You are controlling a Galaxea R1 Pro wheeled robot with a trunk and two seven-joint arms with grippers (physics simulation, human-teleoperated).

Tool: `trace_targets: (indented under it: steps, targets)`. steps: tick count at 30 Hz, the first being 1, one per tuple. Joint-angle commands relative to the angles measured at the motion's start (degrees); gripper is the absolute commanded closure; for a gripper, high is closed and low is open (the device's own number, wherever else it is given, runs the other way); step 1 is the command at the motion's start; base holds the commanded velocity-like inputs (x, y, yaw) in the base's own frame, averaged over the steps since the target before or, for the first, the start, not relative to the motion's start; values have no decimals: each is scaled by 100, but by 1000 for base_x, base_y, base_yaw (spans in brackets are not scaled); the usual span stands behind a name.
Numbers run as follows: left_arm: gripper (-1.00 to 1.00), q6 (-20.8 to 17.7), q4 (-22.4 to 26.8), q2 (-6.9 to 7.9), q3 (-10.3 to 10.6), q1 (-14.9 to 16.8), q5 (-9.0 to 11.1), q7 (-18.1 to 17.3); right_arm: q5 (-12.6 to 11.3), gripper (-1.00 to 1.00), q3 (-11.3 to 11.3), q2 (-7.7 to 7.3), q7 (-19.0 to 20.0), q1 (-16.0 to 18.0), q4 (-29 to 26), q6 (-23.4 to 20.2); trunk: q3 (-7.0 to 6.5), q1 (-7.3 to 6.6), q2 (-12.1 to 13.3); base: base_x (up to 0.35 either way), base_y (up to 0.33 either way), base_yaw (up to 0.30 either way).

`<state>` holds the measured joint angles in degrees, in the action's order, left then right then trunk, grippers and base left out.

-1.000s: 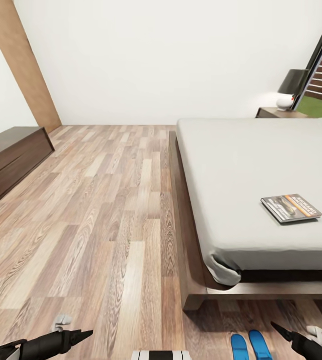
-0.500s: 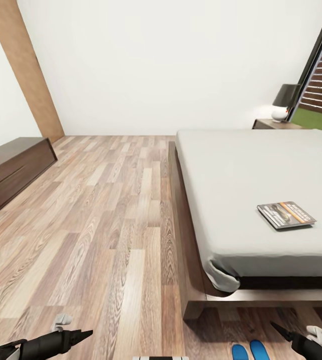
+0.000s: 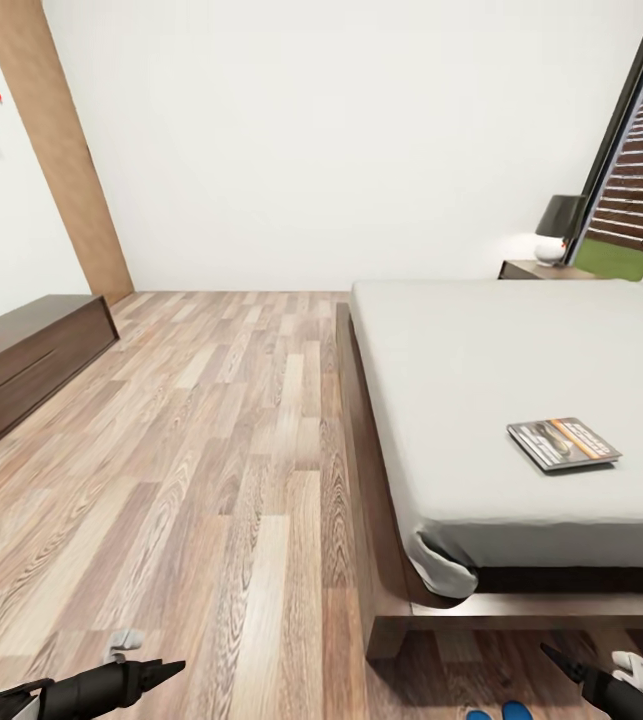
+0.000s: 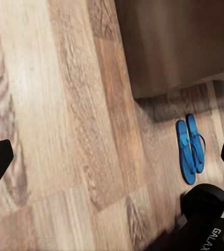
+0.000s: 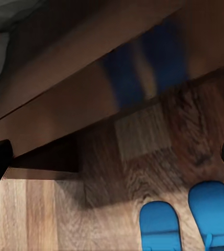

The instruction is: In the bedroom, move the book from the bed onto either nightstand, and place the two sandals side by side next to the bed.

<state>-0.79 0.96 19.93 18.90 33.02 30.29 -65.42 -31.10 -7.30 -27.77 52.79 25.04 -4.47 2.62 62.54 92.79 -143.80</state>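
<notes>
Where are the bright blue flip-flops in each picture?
Head view: just the tips of the bright blue flip-flops peek in at the bottom edge, right of centre, near the bed's foot.
Left wrist view: the whole pair lies side by side on the plank floor.
Right wrist view: two rounded blue ends at the bottom.
Shared landmark: the dark brown wooden bed frame.

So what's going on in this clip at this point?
A two-armed wheeled robot stands at the foot of a low dark wood bed with a pale grey mattress, holding nothing. A thin dark paperback book with an orange band lies on the mattress. Two bright blue flip-flop sandals sit side by side on the plank floor by the bed frame. The left gripper and right gripper hang open and empty. A dark nightstand with a lamp stands beyond the bed.
</notes>
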Motion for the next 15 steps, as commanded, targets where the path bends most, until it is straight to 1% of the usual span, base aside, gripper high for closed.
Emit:
trace_targets:
  steps: [1,15]
  targets:
    - [-100,-9,1,2,52,2,48,-15,51,-100,-43,0,19,5,8,27,-18,-4,0,0,0,0]
    - [-100,-9,1,-42,52,2,48,-15,51,-100,-43,3,12,5,14,28,-328,-40,18,0,0,0]
